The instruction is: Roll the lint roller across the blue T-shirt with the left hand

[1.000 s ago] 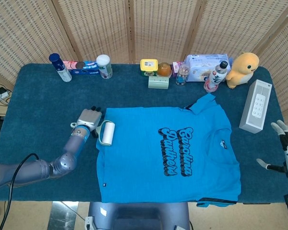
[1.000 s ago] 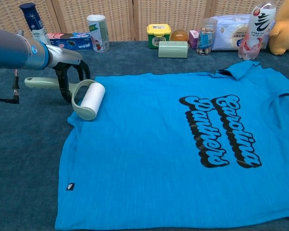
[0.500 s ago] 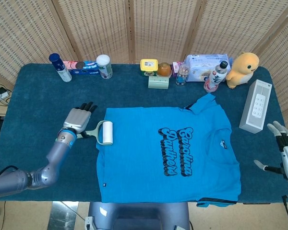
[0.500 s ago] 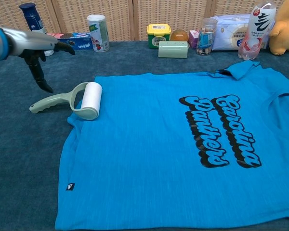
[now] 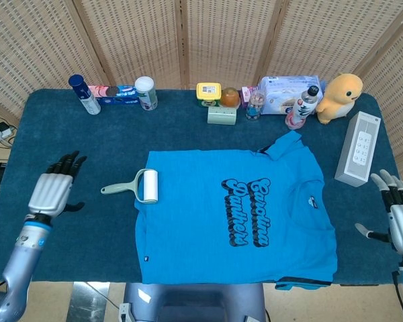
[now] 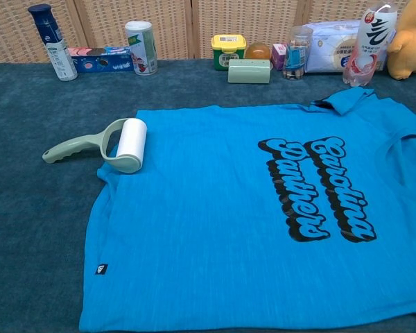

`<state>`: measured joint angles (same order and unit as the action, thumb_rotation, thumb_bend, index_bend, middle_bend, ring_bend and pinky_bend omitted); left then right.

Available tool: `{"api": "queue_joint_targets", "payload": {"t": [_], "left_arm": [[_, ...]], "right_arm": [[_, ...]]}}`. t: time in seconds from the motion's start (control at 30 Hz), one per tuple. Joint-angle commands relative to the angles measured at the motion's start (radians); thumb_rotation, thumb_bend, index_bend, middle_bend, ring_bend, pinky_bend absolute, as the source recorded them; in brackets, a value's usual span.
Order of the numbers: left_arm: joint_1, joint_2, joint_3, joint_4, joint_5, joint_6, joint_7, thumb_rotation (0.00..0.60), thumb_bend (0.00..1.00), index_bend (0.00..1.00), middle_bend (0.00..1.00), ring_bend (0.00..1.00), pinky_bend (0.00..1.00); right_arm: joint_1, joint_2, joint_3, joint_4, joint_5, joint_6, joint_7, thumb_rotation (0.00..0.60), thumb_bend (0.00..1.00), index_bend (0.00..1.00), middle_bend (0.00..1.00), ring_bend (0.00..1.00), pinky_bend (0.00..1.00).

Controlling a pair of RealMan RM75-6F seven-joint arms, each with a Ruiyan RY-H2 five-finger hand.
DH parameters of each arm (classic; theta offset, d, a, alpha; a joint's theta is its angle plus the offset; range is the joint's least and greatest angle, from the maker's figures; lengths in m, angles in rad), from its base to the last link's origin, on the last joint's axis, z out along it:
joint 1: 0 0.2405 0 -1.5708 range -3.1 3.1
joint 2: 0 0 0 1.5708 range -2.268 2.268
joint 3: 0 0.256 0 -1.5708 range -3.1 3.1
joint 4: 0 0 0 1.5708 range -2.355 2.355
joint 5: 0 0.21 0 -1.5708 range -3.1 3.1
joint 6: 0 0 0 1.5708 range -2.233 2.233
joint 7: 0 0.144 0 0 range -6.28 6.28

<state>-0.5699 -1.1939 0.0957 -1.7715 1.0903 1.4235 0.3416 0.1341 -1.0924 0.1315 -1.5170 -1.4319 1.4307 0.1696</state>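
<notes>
The blue T-shirt (image 5: 235,215) (image 6: 249,222) lies flat on the dark blue cloth, black lettering facing up. A lint roller (image 5: 136,186) (image 6: 104,143) with a pale green handle and white roll rests on the shirt's left edge, handle pointing left onto the cloth. Nothing holds it. My left hand (image 5: 52,190) hovers well to the left of the roller near the table's left edge, fingers spread and empty. My right hand (image 5: 397,215) is at the far right edge, fingers apart, holding nothing. Only a fingertip of my left hand shows in the chest view.
Along the back edge stand a blue spray bottle (image 5: 84,94), a toothpaste box (image 5: 118,94), a white can (image 5: 145,92), a yellow jar (image 5: 209,92), a green box (image 5: 221,115), a wipes pack (image 5: 285,90), a bottle (image 5: 300,107) and an orange-yellow plush Charmander (image 5: 341,96). A white box (image 5: 358,147) lies at right.
My left hand let go of the roller's handle and drew back to the left and toward the front edge. The roller stays on the shirt's left edge. The right hand barely moved.
</notes>
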Motion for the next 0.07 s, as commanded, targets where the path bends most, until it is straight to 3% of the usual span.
{"api": "queue_joint_targets", "payload": {"t": [0.03, 0.07], "left_arm": [[0.136, -0.028, 0.053, 0.019, 0.125, 0.172, -0.033, 0.6, 0.0, 0.0, 0.0, 0.0, 0.15], [0.158, -0.044, 0.055, 0.033, 0.149, 0.205, -0.028, 0.6, 0.0, 0.0, 0.0, 0.0, 0.14]], "right_arm": [[0.004, -0.026, 0.009, 0.019, 0.027, 0.001, -0.066, 0.6, 0.0, 0.07, 0.0, 0.0, 0.0], [0.004, -0.033, 0.011, 0.024, 0.036, 0.002, -0.088, 0.6, 0.0, 0.07, 0.0, 0.0, 0.0]]}}
